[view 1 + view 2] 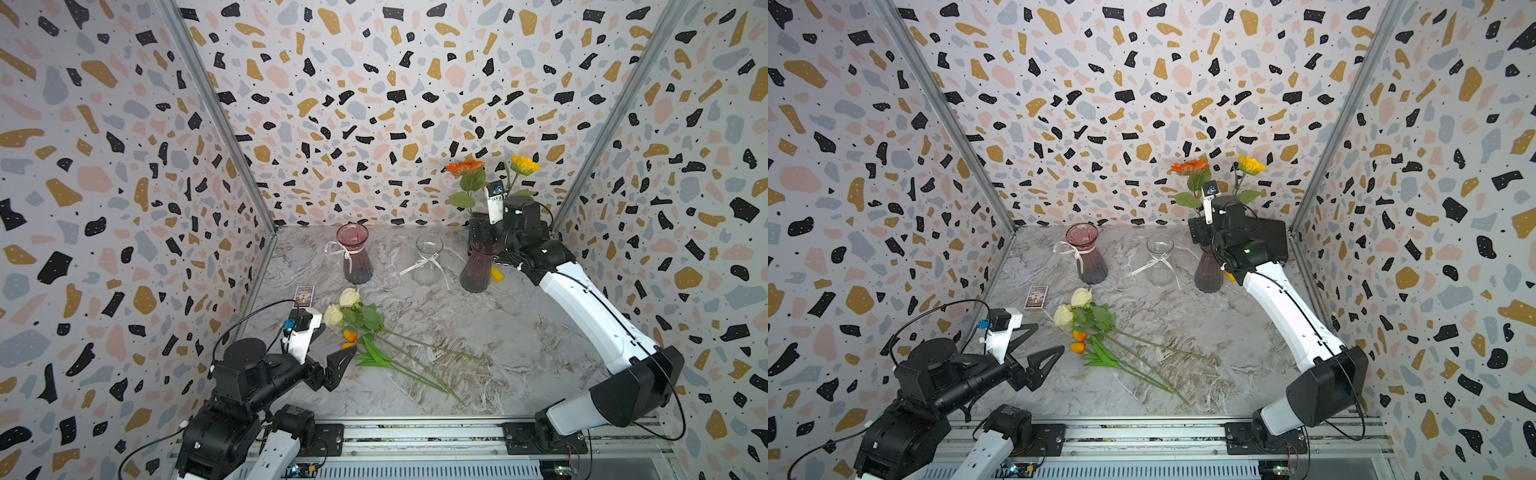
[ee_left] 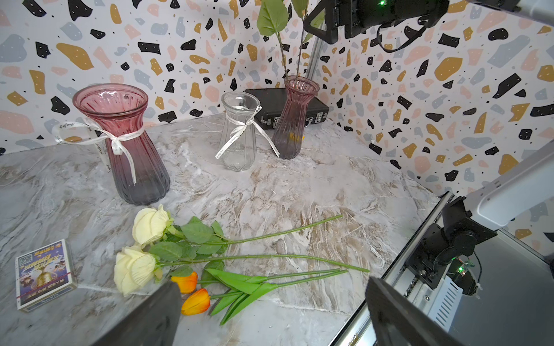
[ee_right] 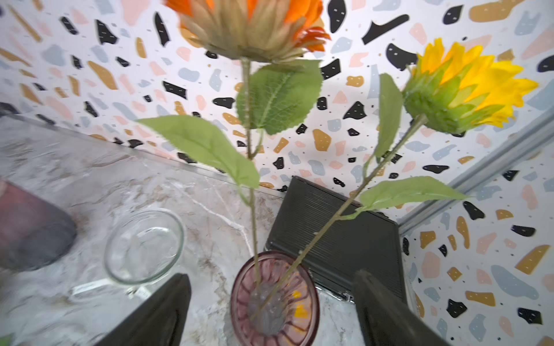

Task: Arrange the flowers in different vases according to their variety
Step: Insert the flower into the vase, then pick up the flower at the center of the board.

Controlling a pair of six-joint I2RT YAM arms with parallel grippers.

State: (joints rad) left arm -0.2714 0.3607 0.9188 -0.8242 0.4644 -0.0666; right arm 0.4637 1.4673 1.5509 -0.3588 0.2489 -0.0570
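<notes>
Both daisy-like blooms, orange (image 1: 464, 167) and yellow (image 1: 525, 165), stand stem-down in the ribbed purple-brown glass vase (image 1: 478, 270). The right pincer (image 3: 271, 277) hangs just above its flared rim, jaws wide, empty. We judge that variety done. Next come two cream-white roses (image 2: 150, 224) and two small orange tulips (image 2: 196, 301), lying on the marbled surface (image 1: 478, 332) with thin stems overlapping, so each pick needs separating. The left pincer (image 1: 1049, 337) gapes beside them, empty. The ribbed pink-red vase (image 2: 120, 143) and the clear glass vase (image 2: 239, 131) are unfilled.

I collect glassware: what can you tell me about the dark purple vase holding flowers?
The purple vase is ribbed, see-through glass, narrow-waisted with a flared rim, no ribbon. It stands upright on the marble table, in front of a black case. Two stems lean in it: an orange flower and a yellow flower.
</notes>
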